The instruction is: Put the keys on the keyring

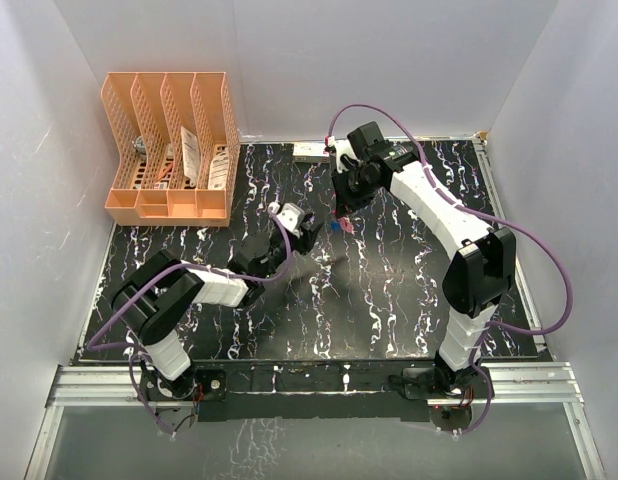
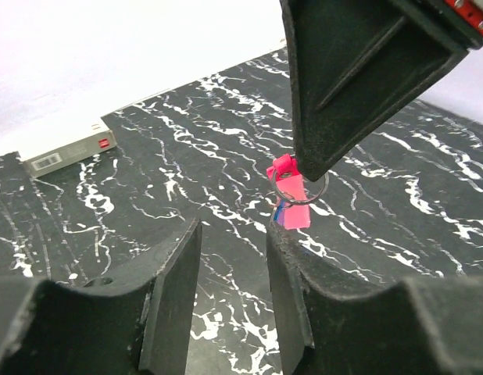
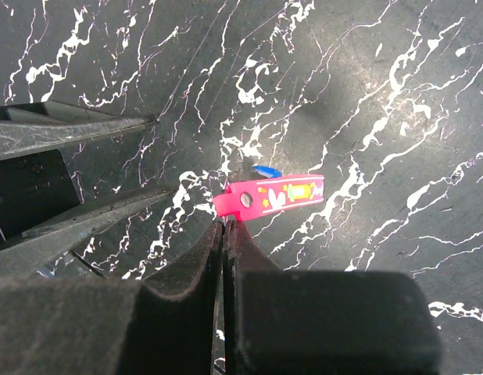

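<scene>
The keyring, a short pink-red strap with a thin ring at one end, hangs well above the black marbled mat. My right gripper is shut on the ring end from above; its fingers fill the upper right of the left wrist view. A key with a bright blue head hangs behind the strap, also seen as a blue edge. My left gripper is open with nothing between its fingers, level with and just short of the strap. Its fingers show at the left of the right wrist view.
An orange file rack with papers stands at the back left. A small white box lies at the mat's far edge. White walls close in the back and both sides. Purple cables loop off the arms.
</scene>
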`<action>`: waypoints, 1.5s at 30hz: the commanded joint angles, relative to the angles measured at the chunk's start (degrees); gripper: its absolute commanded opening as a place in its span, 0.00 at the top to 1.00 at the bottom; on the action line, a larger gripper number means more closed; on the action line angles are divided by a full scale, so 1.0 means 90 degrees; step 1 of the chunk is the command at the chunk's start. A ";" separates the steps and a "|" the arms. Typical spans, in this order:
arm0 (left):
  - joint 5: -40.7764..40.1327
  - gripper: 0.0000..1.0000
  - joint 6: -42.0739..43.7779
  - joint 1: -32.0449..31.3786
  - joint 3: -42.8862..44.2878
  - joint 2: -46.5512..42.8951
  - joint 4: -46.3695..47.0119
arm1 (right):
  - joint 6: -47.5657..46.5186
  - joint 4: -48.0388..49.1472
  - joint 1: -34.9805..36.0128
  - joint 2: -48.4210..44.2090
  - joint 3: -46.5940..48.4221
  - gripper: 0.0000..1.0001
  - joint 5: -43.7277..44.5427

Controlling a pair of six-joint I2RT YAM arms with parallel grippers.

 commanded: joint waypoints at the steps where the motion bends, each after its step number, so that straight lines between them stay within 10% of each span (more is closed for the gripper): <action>1: 0.0937 0.64 -0.0506 0.0242 -0.0133 -0.0215 0.0840 | -0.0056 0.0209 0.0026 -0.0084 0.0317 1.00 -0.0161; 17: 0.3673 0.52 -0.1922 0.1009 0.0513 0.0284 0.0883 | -0.0384 0.0342 0.0054 -0.0270 0.0101 1.00 -0.0527; 25: 0.3868 0.69 -0.1898 0.1006 0.0752 0.0580 0.0907 | -0.0414 0.0377 0.0112 -0.0281 0.0081 1.00 -0.0557; 45: 0.2921 0.68 -0.1152 0.1011 0.0581 0.0307 0.0318 | -0.0482 0.0288 0.0270 -0.0461 -0.0093 1.00 -0.0425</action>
